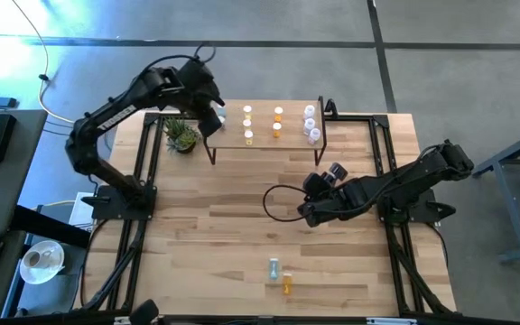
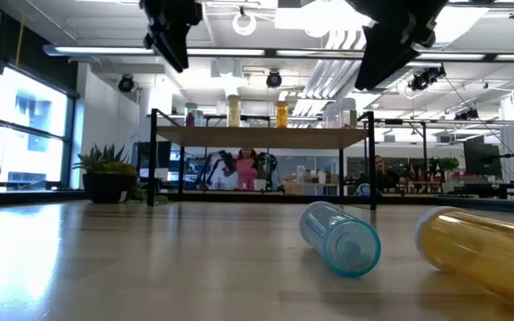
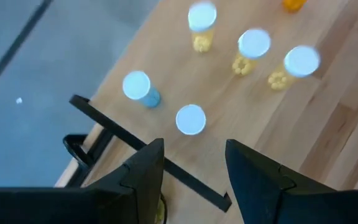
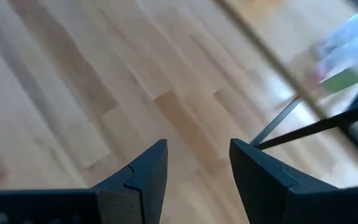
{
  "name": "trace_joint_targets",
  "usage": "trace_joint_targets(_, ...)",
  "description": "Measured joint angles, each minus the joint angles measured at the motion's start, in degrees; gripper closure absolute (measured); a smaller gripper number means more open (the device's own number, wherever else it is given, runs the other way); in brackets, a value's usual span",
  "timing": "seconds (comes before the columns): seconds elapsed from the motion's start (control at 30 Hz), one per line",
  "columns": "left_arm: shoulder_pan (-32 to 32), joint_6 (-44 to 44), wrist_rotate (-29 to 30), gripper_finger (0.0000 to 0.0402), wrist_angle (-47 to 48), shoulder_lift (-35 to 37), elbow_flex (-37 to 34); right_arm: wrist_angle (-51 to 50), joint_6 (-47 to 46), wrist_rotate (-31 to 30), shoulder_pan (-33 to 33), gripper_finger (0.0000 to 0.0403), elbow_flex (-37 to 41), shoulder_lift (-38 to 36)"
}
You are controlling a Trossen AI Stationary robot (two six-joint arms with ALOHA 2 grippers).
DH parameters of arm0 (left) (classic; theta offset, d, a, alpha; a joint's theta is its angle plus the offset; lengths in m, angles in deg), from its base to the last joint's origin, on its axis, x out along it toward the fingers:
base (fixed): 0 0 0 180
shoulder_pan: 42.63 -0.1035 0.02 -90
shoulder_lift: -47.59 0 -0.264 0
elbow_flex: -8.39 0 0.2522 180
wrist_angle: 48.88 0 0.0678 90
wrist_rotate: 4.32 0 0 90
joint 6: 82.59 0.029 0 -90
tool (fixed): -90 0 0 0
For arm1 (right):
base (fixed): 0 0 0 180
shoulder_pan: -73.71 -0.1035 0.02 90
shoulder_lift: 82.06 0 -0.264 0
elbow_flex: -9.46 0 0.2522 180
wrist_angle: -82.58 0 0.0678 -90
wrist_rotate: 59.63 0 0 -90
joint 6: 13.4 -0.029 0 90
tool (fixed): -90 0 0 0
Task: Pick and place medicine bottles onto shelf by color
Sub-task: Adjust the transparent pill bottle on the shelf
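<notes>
The left claw (image 3: 191, 168) hung spread and empty over the small wood-topped shelf (image 1: 264, 140), beside its white-capped bottles (image 3: 140, 88). The right claw (image 4: 197, 165), also spread and empty, hovered above the table (image 1: 224, 235); next it likely needed the fallen blue bottle (image 1: 273, 267).

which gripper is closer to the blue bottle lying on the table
Right. The right gripper hovers over mid-table, a short way up and right of the blue bottle. The left gripper is far off, over the shelf at its left end.
</notes>
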State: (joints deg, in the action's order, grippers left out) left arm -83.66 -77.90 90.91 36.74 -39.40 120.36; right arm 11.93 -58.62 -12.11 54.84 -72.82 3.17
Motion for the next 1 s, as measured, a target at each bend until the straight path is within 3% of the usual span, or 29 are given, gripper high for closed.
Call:
trace_joint_targets(0.17, 2.5, 0.04, -0.5, 0.024, -7.74, 4.73, -4.38, 0.04, -3.76, 5.03, 0.0, 0.0238, 0.0, 0.0)
trace_joint_targets(0.4, 6.67, -1.43, -7.05, 0.024, -22.66, 13.79, -21.89, 0.06, -5.99, 10.07, -0.77, 0.0238, 0.0, 0.0)
trace_joint_targets(0.6, 10.91, -5.26, -7.59, 0.024, -37.62, 19.4, -35.79, 2.35, -8.05, 13.04, -0.79, 0.0238, 0.0, 0.0)
trace_joint_targets(0.8, 15.82, -6.04, -7.62, 0.0239, -55.01, 21.4, -47.89, 3.49, -15.98, 19.0, -0.79, 0.0238, 0.0, 0.0)
trace_joint_targets(1.0, 20.71, -9.11, -7.62, 0.0238, -63.73, 21.36, -54.89, 5.49, -22.96, 21.44, -1.75, 0.0238, 0.0, 0.0)
